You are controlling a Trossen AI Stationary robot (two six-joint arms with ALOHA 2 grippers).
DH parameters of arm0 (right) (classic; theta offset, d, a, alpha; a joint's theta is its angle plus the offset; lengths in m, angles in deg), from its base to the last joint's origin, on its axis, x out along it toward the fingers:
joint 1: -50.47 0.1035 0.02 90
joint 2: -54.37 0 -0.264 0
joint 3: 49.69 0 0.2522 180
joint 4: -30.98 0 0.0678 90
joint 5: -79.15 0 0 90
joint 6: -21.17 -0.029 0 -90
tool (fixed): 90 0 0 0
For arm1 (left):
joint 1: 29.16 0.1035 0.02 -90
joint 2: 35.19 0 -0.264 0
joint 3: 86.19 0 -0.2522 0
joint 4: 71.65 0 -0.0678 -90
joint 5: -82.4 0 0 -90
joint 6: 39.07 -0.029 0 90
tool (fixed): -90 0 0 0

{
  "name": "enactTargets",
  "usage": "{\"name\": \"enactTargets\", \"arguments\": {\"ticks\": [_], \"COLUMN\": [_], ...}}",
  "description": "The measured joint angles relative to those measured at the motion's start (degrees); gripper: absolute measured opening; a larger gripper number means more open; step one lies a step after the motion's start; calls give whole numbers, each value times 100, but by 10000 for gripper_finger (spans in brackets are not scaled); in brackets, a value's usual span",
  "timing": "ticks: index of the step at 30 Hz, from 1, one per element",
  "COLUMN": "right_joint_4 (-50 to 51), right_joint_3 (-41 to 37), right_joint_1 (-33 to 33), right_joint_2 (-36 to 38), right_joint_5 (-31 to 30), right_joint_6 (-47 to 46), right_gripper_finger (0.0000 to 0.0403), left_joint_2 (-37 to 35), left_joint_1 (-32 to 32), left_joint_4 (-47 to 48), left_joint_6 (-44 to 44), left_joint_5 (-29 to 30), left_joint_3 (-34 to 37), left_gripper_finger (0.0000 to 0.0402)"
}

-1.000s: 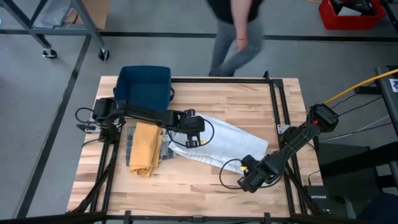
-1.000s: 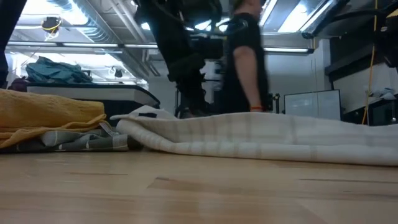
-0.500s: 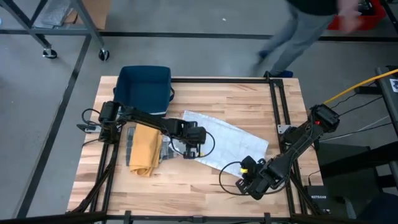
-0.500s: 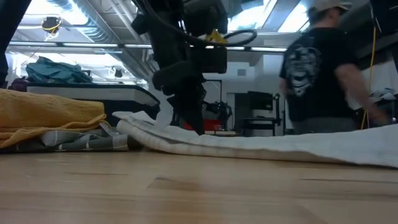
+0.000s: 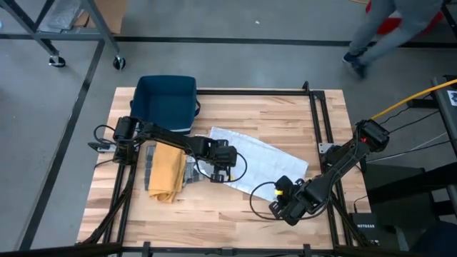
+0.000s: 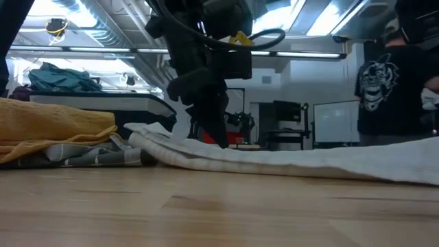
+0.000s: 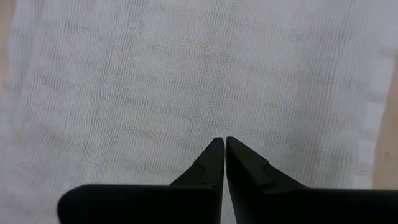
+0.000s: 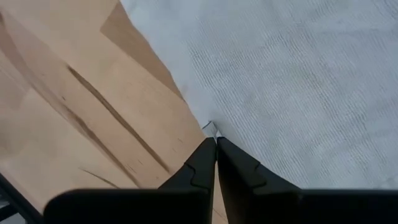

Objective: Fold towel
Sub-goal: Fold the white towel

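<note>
A white towel [image 5: 265, 160] lies folded flat across the middle of the table; the low view shows it as a low ridge [image 6: 309, 161]. My left gripper [image 5: 220, 171] stands shut over the towel's left near part, pointing down [image 6: 221, 142] [image 7: 224, 140]. My right gripper [image 5: 283, 208] is shut at the towel's near edge toward the right. In its wrist view the tips [image 8: 216, 140] meet the line between cloth [image 8: 298, 81] and bare wood. My left gripper comes from above, and the tips of its shut fingers [image 6: 218, 130] hover a little above the top face of the towel [image 7: 186, 74], inside its left near part. The cloth lies flat under them. My right gripper's tips stand at the towel's near edge [image 8: 209, 128]; I cannot tell whether they touch it.
A yellow towel [image 5: 167, 170] lies on a stack of folded cloths at the table's left. A dark blue bin [image 5: 167, 100] sits at the far left corner. Black frame rails [image 5: 319, 121] border the table. A person [image 6: 391, 89] stands beyond the far right.
The towel, folded over on itself a second ago, still lies folded. My left gripper has moved toward the near edge and come down to just above the cloth. The person has walked off to the right behind the table.
</note>
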Motion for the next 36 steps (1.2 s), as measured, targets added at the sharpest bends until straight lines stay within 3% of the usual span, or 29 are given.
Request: {"name": "enactTargets", "arguments": {"ticks": [8,15,21,25,32,36], "right_joint_4": [-1,2,96,869,3578,3914], "right_joint_3": [0,0,0,0,0,-14], "right_joint_1": [-182,-551,-1027,-1241,-1353,-1342], "right_joint_2": [0,1,3,7,13,15], "right_joint_5": [449,701,800,877,437,241], "right_joint_6": [787,1330,1768,2198,1784,1741], "right_gripper_finger": [34,115,166,170,170,170], "left_joint_2": [-1,-2,-2,-2,86,212], "left_joint_1": [-199,-447,-671,-805,-892,-879], "left_joint_4": [-11,-31,-62,-391,-1340,-1381], "left_joint_6": [-42,-41,-35,-56,186,958], "left_joint_5": [0,0,0,0,1,13], "left_joint_3": [0,0,0,0,-2,-4], "left_gripper_finger": [74,122,130,120,105,92]}}
